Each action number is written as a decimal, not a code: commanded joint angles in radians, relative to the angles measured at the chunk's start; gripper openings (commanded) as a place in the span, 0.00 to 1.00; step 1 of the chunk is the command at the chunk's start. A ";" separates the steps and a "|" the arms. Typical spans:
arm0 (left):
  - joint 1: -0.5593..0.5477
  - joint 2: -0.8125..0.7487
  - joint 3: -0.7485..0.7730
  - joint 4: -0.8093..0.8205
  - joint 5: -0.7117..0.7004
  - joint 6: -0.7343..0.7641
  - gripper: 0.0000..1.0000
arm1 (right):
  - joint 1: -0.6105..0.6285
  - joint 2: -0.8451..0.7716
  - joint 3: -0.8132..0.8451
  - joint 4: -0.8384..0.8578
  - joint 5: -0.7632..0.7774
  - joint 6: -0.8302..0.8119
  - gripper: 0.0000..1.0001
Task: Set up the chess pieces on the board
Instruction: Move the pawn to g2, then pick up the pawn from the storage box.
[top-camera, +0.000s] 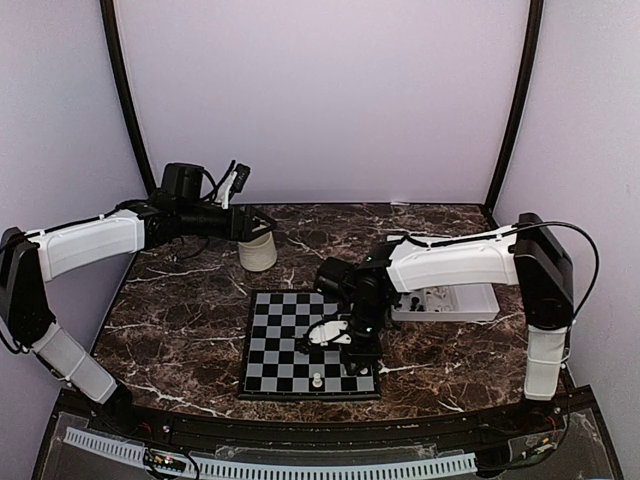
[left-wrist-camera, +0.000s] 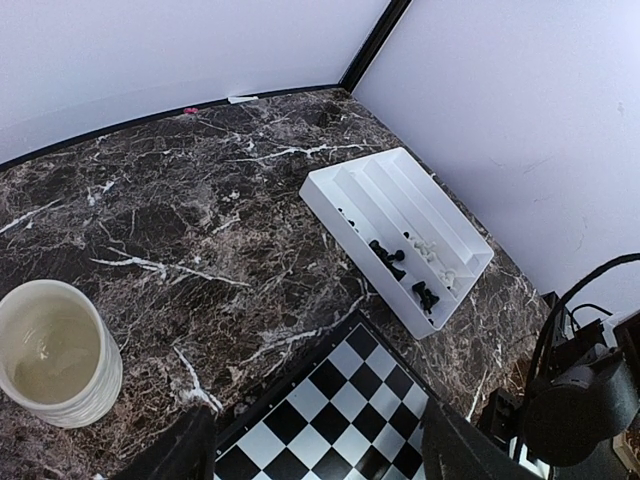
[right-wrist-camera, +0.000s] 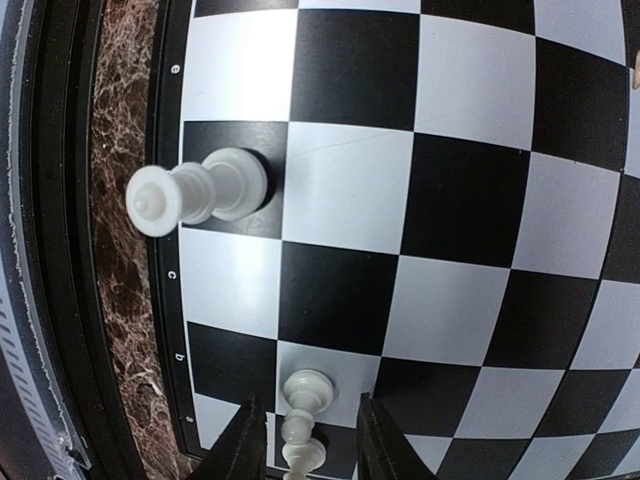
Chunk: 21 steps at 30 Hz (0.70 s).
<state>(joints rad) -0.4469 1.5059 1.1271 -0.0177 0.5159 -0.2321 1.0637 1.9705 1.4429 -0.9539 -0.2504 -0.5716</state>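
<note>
Right gripper (right-wrist-camera: 308, 425), jaws slightly apart, straddles a white chess piece (right-wrist-camera: 303, 412) standing at the board's (right-wrist-camera: 450, 200) near edge. If a finger brushes it while lifting away, it could topple. Left gripper (left-wrist-camera: 315, 450) hangs open and empty beyond the board's far-left corner.

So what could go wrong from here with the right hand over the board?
1. The right hand closely flanks a white piece; lifting off crooked could tip it.
2. A taller piece stands nearby at the board edge; a sideways exit could knock it onto the table.
</note>
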 joint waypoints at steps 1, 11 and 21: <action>0.005 -0.001 0.026 -0.014 0.013 0.005 0.73 | 0.005 -0.063 0.052 -0.042 -0.006 -0.013 0.34; 0.004 -0.001 0.027 -0.013 0.013 0.005 0.73 | -0.277 -0.193 0.084 -0.041 -0.080 -0.015 0.34; 0.004 0.027 0.049 -0.047 0.078 0.055 0.72 | -0.706 -0.198 0.035 0.115 0.037 0.103 0.28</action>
<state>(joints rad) -0.4469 1.5223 1.1515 -0.0433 0.5659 -0.2073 0.4408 1.7729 1.5017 -0.9157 -0.2878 -0.5343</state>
